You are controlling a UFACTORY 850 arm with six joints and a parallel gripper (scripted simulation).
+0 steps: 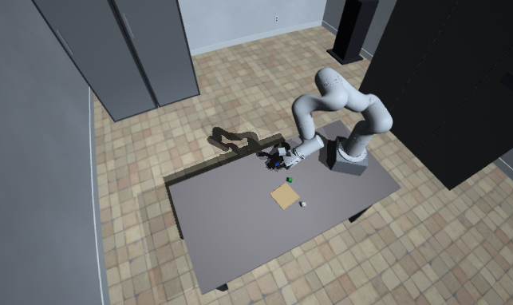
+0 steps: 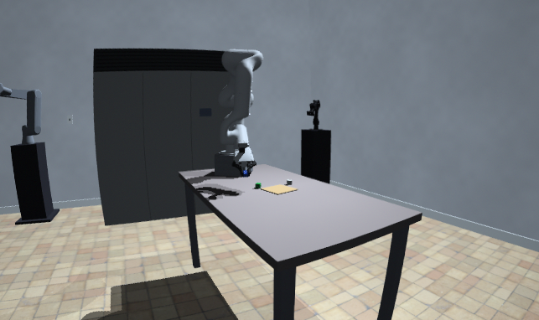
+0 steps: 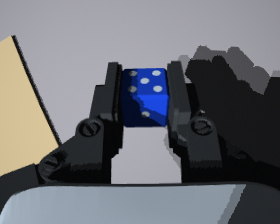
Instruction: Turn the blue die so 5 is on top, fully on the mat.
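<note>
My gripper [image 3: 144, 81] is shut on the blue die [image 3: 145, 96], which sits between the two black fingers with white pips showing on two faces. In the top view the gripper [image 1: 276, 160] holds the blue die [image 1: 278, 164] tilted sideways above the table, near its far edge. It also shows in the exterior view [image 2: 246, 171]. The tan mat [image 1: 285, 196] lies flat on the table, apart from the gripper; its edge shows at the left of the wrist view [image 3: 14, 103].
A green die [image 1: 290, 180] lies on the table just beyond the mat's far corner. A white die [image 1: 303, 204] lies on the table by the mat's right corner. The arm's base [image 1: 350, 160] stands at the table's far right.
</note>
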